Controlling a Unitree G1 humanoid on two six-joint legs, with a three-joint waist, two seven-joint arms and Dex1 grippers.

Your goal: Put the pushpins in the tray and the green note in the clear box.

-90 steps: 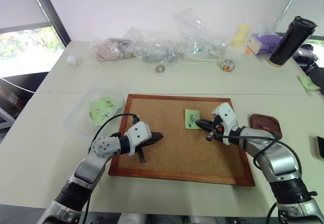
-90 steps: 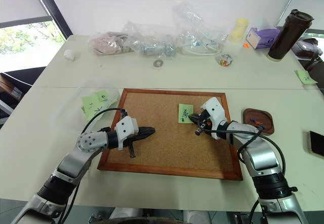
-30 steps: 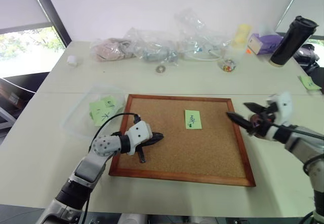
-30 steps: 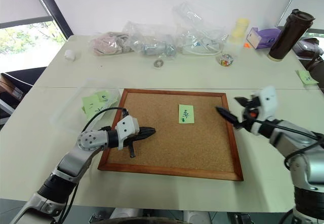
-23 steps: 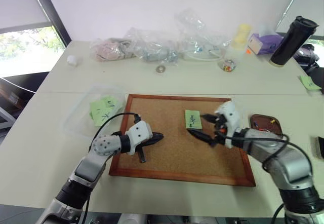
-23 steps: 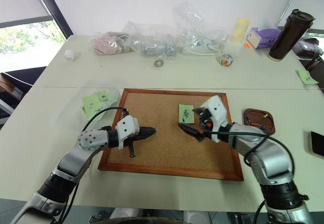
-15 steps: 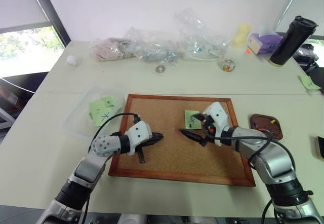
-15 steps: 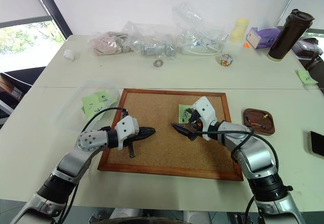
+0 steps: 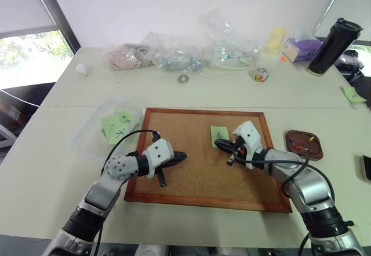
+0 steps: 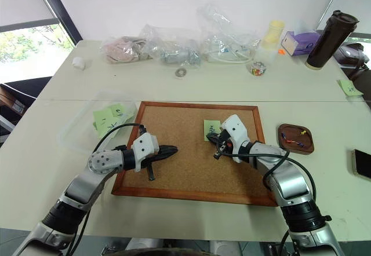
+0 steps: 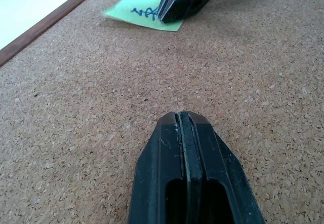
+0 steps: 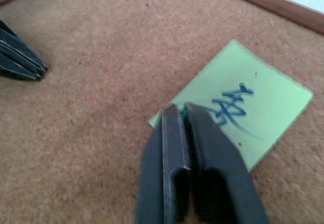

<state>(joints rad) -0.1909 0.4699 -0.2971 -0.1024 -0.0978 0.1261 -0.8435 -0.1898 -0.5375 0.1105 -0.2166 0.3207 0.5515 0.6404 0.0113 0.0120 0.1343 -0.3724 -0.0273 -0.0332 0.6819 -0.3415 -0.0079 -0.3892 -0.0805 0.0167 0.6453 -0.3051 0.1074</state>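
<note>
Right tool (image 12: 178, 113) has closed at green note (image 12: 238, 107).

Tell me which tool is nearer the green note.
Right. The right tool is shut with its tips at the green note's corner; the left tool sits apart, across the corkboard.

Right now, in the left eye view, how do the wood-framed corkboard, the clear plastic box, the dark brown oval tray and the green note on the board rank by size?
Largest to smallest:
1. Wood-framed corkboard
2. Clear plastic box
3. Dark brown oval tray
4. Green note, partly hidden under the right claw
</note>
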